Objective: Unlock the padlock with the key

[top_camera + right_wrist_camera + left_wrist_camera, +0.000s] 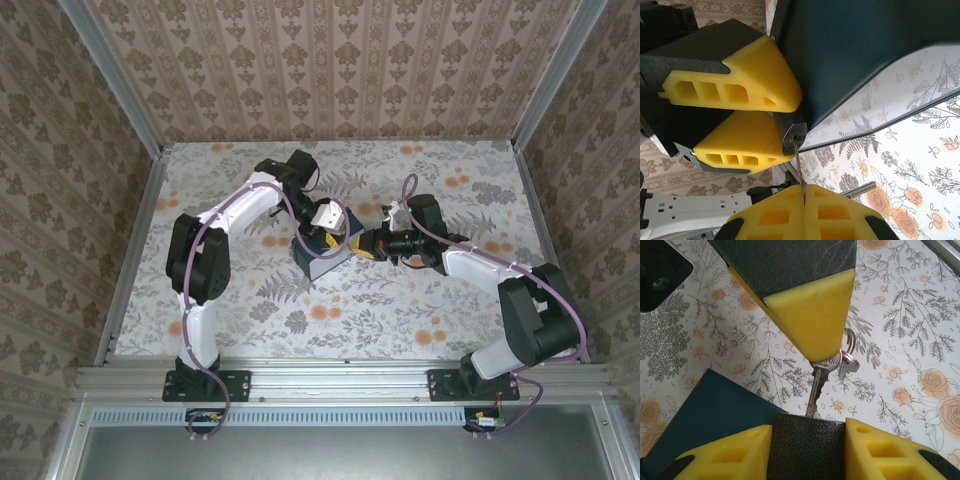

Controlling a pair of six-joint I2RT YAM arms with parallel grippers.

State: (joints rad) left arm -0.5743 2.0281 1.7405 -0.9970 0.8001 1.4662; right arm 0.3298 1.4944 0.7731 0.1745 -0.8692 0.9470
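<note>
The left claw (808,432) stands partly open, its yellow pads (725,457) clamped on either side of the dark, grainy padlock (807,455), with the blue box (715,410) just beside it. The right claw (803,192), pressed fully closed, pinches the key (814,387) straight ahead of the left claw, blade entering the padlock's keyhole. A second key (849,364) on a ring hangs beside the right claw's pad.

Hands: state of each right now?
Left hand: closed on the padlock.
Right hand: closed on the key, whose blade is in the padlock.
</note>
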